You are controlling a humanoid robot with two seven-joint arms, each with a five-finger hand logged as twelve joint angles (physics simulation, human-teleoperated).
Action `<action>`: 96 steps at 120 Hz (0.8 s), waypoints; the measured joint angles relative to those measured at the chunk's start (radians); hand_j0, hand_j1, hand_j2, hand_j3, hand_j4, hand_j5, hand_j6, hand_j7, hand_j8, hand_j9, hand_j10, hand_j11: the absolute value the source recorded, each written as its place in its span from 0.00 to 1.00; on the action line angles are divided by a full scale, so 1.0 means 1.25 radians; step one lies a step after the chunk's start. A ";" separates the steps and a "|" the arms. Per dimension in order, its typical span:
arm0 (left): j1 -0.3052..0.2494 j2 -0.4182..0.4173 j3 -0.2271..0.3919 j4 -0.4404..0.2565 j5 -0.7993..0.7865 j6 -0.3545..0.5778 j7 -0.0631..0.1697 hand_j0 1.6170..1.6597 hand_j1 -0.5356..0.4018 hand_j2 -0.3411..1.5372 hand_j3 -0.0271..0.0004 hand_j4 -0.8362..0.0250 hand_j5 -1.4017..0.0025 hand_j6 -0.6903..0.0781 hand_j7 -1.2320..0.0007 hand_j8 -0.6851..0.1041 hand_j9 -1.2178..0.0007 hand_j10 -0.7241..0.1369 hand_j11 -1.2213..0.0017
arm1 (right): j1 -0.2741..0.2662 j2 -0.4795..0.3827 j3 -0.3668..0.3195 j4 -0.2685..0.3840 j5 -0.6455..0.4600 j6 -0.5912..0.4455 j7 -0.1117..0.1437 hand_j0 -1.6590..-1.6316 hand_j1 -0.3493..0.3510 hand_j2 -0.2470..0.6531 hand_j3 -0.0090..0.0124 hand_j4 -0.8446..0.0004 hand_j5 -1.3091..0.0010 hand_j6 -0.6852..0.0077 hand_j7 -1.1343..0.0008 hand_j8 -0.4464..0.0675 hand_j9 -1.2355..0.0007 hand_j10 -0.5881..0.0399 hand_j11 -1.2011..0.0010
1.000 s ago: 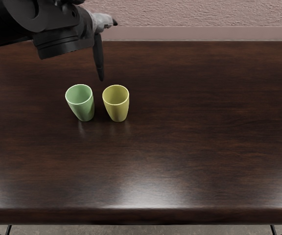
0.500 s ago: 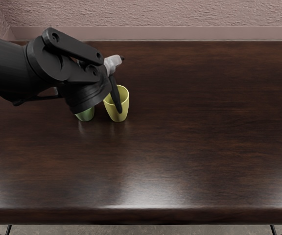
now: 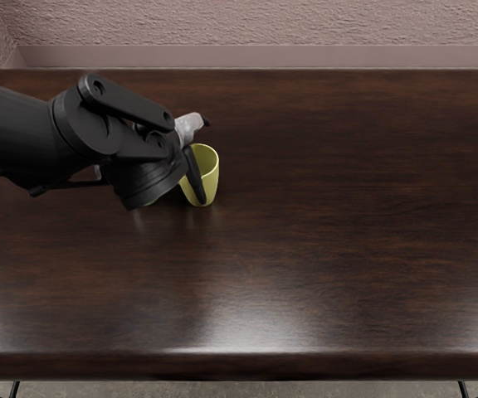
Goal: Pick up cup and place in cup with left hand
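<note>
My left hand (image 3: 192,153) comes in from the left, low over the cups, palm facing away. One long dark finger points straight down across the left side of the yellow cup (image 3: 209,176), and another digit's tip sticks out behind, apart from it. The hand is open, its remaining fingers hidden by the wrist. Upright on the table, the yellow cup shows its rim and right side; whether the finger touches it cannot be told. The green cup is almost wholly covered by the wrist.
The dark wooden table (image 3: 322,224) fills most of the view, its front edge running along the bottom. Behind its far edge stands a textured pinkish wall. The left forearm (image 3: 15,124) crosses the table's left part.
From the upper left, my left hand has come right and down to the yellow cup, lately sinking slightly more. Its wrist now covers the green cup. The yellow cup has not visibly moved.
</note>
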 joint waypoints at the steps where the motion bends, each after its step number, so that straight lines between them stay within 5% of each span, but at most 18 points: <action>1: 0.000 0.000 0.000 0.000 0.000 0.000 0.000 0.96 0.81 0.19 0.99 0.85 0.90 0.76 0.89 0.74 0.89 0.72 0.89 | 0.000 0.000 0.000 0.000 0.000 0.000 0.000 0.04 0.03 0.27 0.42 0.98 0.98 0.97 0.98 0.84 0.98 0.91 0.98; 96: 0.043 0.000 -0.004 0.001 0.027 0.061 0.000 0.96 0.65 0.21 0.99 0.70 0.78 0.60 0.76 0.58 0.75 0.57 0.75 | 0.000 0.000 0.000 0.000 0.000 0.000 0.000 0.04 0.03 0.27 0.42 0.98 0.98 0.97 0.98 0.84 0.98 0.91 0.98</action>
